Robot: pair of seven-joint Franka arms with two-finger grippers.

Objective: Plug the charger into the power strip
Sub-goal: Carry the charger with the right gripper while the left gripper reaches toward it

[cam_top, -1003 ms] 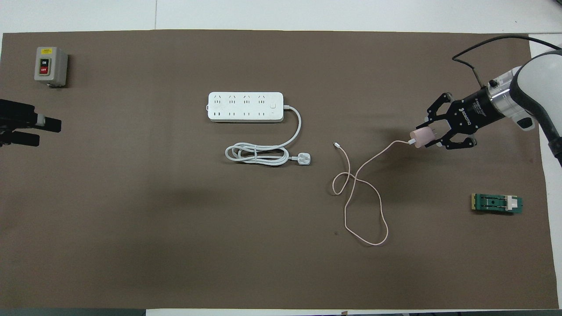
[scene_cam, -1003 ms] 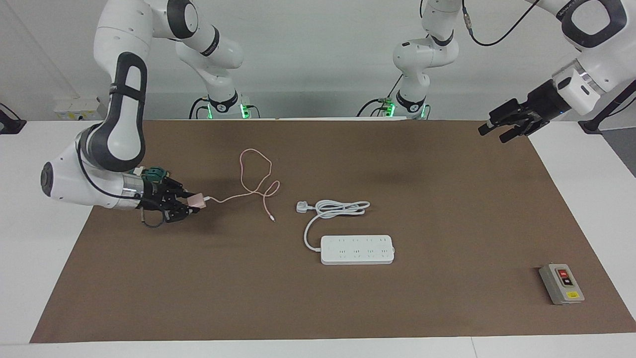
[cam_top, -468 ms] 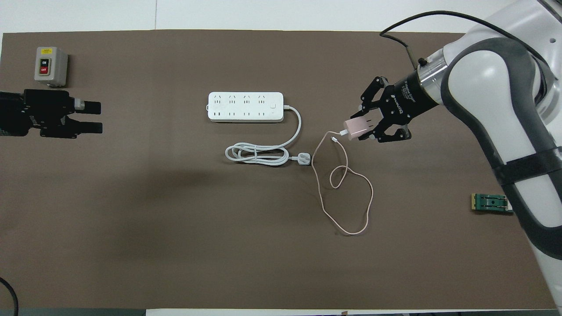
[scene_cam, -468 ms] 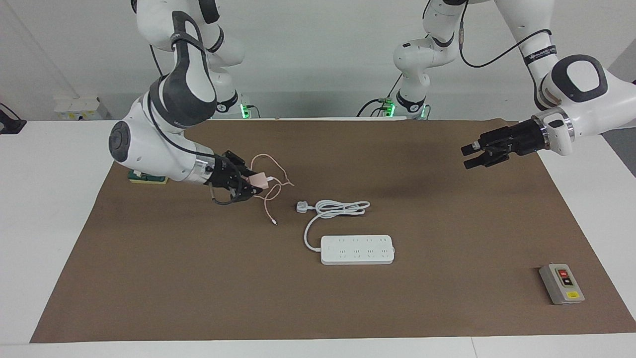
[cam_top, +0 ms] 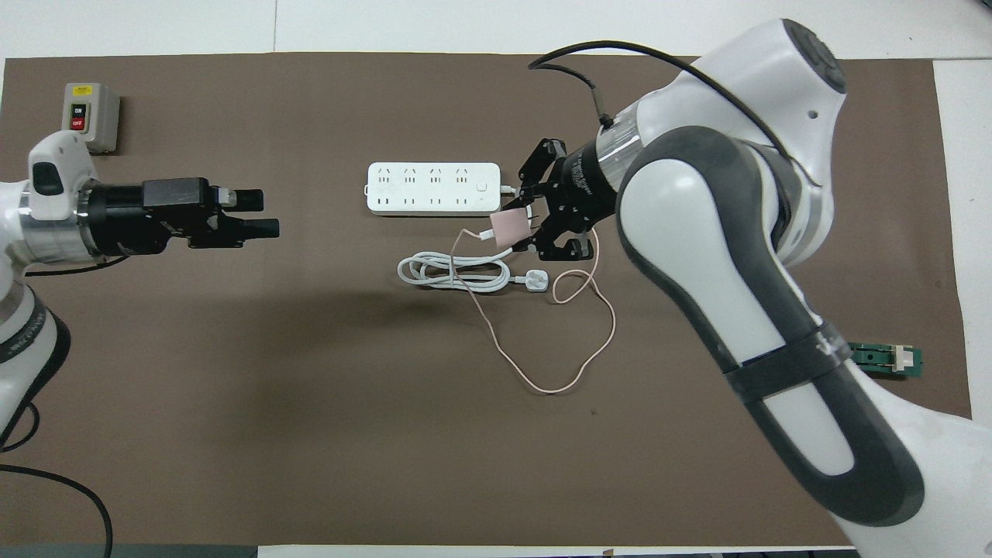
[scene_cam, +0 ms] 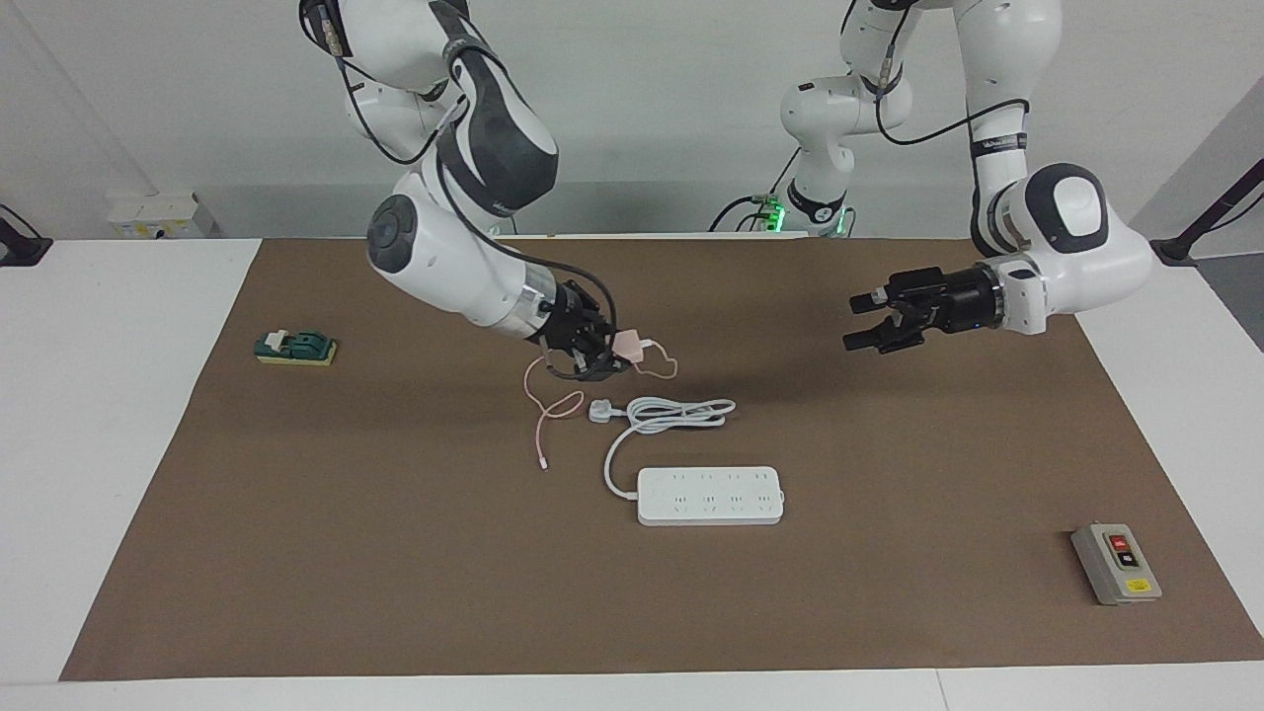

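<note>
Charger (scene_cam: 628,343): pink cube, held in the air at frame centre, over the mat beside the white cord (scene_cam: 671,413).
Right gripper (scene_cam: 598,348): closed on the charger; moved in from the mat's edge since one second ago.
Power strip (scene_cam: 710,495): flat on the mat, lower centre.
Left gripper (scene_cam: 865,320): fingers apart, empty, now further over the mat.
Mat (scene_cam: 395,553): brown, much bare room in the lower part.
Switch box (scene_cam: 1116,563): lower right corner.

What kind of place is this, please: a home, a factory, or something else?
Probably a robotics lab. Two white arms stand at a bare table under a brown mat; on it lie test items: a power strip, a grey switch box, a small green part.
</note>
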